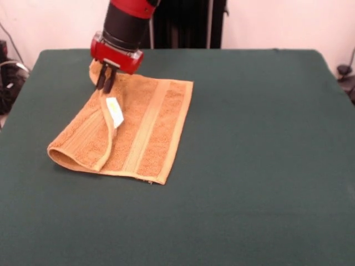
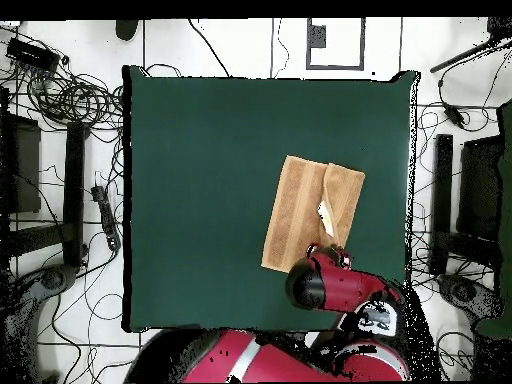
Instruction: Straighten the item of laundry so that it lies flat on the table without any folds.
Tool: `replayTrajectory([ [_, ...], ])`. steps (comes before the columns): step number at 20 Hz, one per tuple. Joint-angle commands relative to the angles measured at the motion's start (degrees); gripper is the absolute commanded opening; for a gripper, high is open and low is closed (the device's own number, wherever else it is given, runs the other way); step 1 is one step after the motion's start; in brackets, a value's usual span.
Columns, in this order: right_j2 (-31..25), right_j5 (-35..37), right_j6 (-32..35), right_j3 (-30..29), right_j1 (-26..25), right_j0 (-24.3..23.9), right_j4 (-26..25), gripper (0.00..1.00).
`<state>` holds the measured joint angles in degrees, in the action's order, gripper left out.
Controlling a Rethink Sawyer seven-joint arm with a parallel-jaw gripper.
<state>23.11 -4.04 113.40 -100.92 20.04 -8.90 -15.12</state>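
Jaws (image 1: 106, 83) shut on towel (image 1: 145, 128) (lengthwise front-to-back)

The arm (image 1: 126, 22) has a glossy red shell around a black cylindrical wrist. A red collar carries the gripper (image 1: 105, 83), whose fingers (image 1: 101, 77) are thin and black.

Large rectangular table (image 1: 260, 166) under plain dark green cloth, smooth across its bare stretches. Directly on it, one orange-tan terry towel (image 1: 150, 124), far smaller than the tabletop. In the front view, toward the left and far part of the surface. One side doubled over onto the rest, with a rounded fold at the near left corner. Paler woven bands along its length. Small white label (image 1: 115, 112) at the folded flap's edge.
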Motion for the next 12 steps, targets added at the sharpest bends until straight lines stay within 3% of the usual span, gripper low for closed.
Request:
replayTrajectory([
  [1,6.2,-4.9,14.7,-4.6,-5.0,2.7,6.6,0.0],
  [6,11.5,2.4,7.5,1.1,-4.5,5.3,5.5,0.0],
  [9,17.1,4.9,7.6,3.3,-6.0,9.2,7.2,0.0],
  [12,18.3,7.8,6.7,5.4,-6.2,9.6,7.2,0.0],
])
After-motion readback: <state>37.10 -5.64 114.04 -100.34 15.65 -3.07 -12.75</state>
